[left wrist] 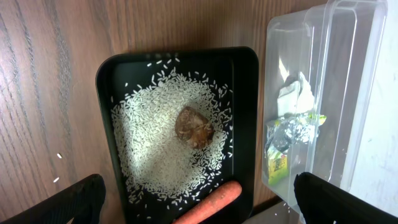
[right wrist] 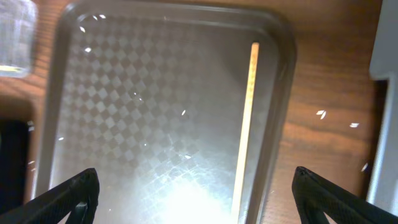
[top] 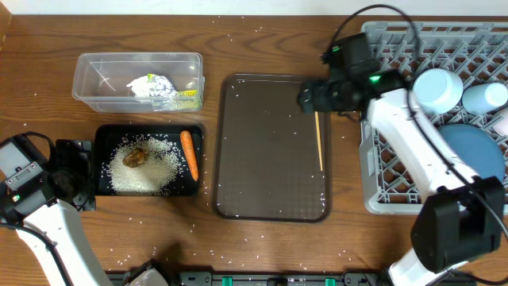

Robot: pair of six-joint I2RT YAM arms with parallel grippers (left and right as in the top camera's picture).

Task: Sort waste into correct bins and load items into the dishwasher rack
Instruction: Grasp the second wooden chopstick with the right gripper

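The wooden table [top: 262, 246] has loose rice grains scattered on it. At the lower left of the overhead view, the black tray [top: 101, 159] holds a heap of rice [top: 159, 171], a brown lump [top: 134, 157] and a carrot [top: 190, 153]. The left gripper [left wrist: 199, 190] is beside it, its fingers wide apart and empty. In the centre, the brown tray [top: 270, 191] carries one chopstick [top: 319, 141] near its right edge. The right gripper [right wrist: 199, 193] is above it, also spread open. At the upper left, the clear tub [top: 87, 79] contains a napkin [top: 147, 83], foil [top: 164, 95] and a wrapper [top: 187, 98]. At the right, the grey rack [top: 381, 191] holds a blue plate [top: 476, 155] and pale cups [top: 436, 89].
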